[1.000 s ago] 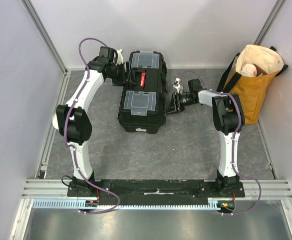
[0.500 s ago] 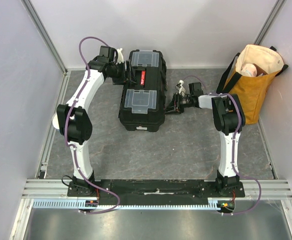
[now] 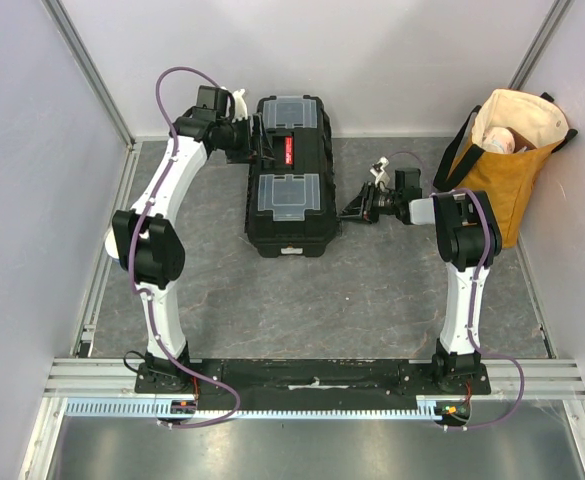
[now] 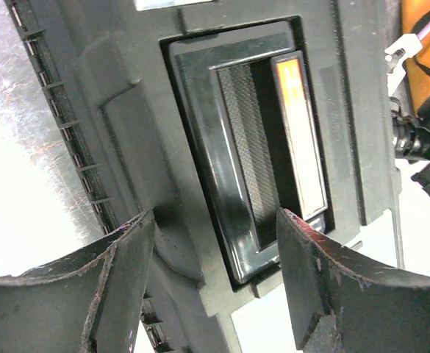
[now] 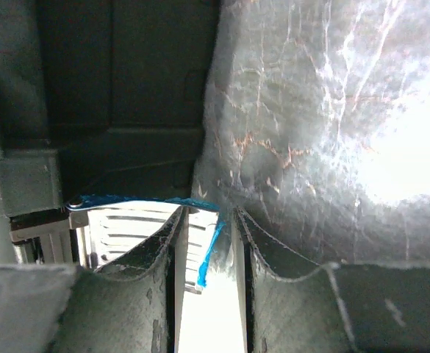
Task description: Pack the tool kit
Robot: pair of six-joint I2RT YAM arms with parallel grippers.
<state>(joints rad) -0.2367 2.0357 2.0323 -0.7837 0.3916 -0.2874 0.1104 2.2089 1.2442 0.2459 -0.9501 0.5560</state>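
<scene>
Grey, stone-patterned bench with pale walls on three sides and a mustard tote bag slumped at the right. That is the whole room.

The toolbox lies shut near the back of the bench, a little left of centre, with its two clear lids facing up and the red handle panel between them. I see no loose tools anywhere on the bench.

The left arm reaches over the box's far left edge. Its jaws stand wide apart on either side of the handle recess and clamp nothing. The right arm comes in low at the box's right flank. Its jaws are drawn nearly together with the blue latch in the gap. I can't tell whether they actually bite it, because the wrist camera is half washed out there.

My guess is that the latch is the job in hand. Those jaws sit at the very edge of the blue tab, so a pull could let it slip free with a snap. With the left jaws merely straddling the handle, nothing really pins the box. A sideways tug from the right could skid it across the bench rather than work the latch.
</scene>
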